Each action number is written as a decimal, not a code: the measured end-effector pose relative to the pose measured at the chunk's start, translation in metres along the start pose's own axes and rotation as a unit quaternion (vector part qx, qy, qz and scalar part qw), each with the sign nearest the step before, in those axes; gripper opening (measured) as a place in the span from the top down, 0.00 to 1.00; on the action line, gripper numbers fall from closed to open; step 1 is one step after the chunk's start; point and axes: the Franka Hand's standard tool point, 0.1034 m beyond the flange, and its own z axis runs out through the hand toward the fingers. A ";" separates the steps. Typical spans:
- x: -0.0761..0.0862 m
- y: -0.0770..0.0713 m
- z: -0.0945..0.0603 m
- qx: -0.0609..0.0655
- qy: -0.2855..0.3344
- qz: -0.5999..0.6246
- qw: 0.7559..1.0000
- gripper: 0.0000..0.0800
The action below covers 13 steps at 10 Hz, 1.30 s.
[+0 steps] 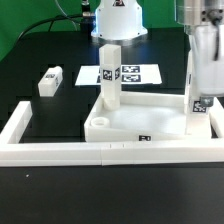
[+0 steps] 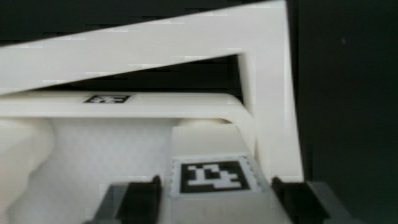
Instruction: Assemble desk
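Observation:
The white desk top [image 1: 150, 122] lies in the middle, inside the border wall. One white leg [image 1: 109, 70] stands upright in its corner socket on the exterior view's left. My gripper [image 1: 201, 98] comes down at the exterior view's right and is shut on a second tagged leg [image 1: 191, 78], held upright over the top's right front corner. In the wrist view the fingers [image 2: 128, 205] flank this leg's tagged face [image 2: 214, 176], and the desk top's rim [image 2: 107, 100] shows beyond. A third leg [image 1: 48, 80] lies loose on the table at the exterior view's left.
The low white U-shaped border wall [image 1: 60, 152] runs along the front and both sides of the desk top. The marker board [image 1: 122, 73] lies flat behind the standing leg. The robot base [image 1: 118, 20] stands at the back.

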 end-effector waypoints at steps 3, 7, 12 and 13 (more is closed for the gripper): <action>0.008 -0.003 -0.001 -0.005 0.011 0.060 0.998 0.64; 0.007 -0.005 -0.004 0.000 0.011 0.032 0.999 0.26; 0.013 0.006 -0.058 0.015 -0.013 -0.006 1.000 0.19; 0.013 0.006 -0.058 0.015 -0.013 -0.006 1.000 0.19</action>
